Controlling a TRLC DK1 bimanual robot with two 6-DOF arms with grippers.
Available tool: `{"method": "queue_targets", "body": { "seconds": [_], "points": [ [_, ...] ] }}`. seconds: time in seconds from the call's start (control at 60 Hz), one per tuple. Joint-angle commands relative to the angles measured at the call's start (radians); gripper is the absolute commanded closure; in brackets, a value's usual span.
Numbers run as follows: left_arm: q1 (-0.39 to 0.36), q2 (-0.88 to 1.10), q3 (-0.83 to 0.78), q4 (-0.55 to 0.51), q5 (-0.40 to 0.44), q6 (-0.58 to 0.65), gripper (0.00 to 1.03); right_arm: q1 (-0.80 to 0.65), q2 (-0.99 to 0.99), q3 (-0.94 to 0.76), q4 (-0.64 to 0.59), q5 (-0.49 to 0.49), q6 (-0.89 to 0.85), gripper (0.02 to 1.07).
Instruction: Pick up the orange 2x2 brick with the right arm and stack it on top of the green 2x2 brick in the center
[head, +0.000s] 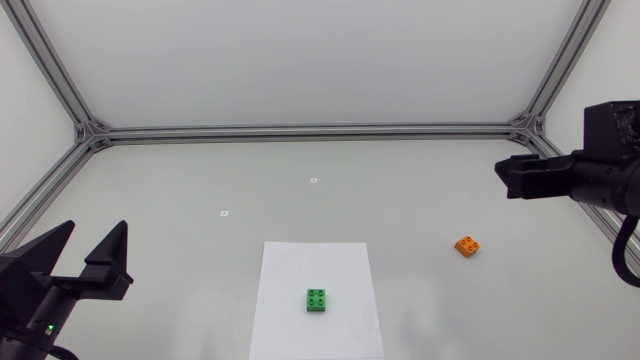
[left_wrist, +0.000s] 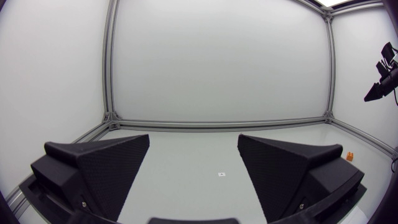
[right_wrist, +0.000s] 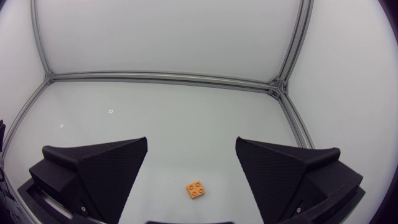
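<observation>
Approach step: right hand (right_wrist: 191, 148), fingers apart and empty, hangs well above the orange brick (right_wrist: 196, 189), which sits on the worktop (head: 200, 180) right of the green brick (head: 318, 299). Next move: drop down and clamp it.

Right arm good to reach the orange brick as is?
Likely yes: the right gripper is open, the orange brick lies ahead of it in line between its fingers, and the green brick sits well apart.
</observation>
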Motion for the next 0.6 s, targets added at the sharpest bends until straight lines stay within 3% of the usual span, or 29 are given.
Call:
{"method": "queue_targets", "body": {
  "seconds": [0.0, 0.233, 0.583],
  "points": [
    [0.002, -0.006, -0.041, -0.011, 0.003, 0.005, 0.04, 0.002, 0.084, 0.059, -0.070, 0.013, -0.071, 0.06],
    [0.002, -0.006, -0.041, -0.011, 0.003, 0.005, 0.04, -0.008, 0.290, 0.155, -0.209, 0.033, -0.339, 0.07],
    [0.002, -0.006, -0.041, -0.011, 0.003, 0.005, 0.04, -0.065, 0.611, 0.235, -0.278, -0.023, -0.430, 0.10]
  ]
}}
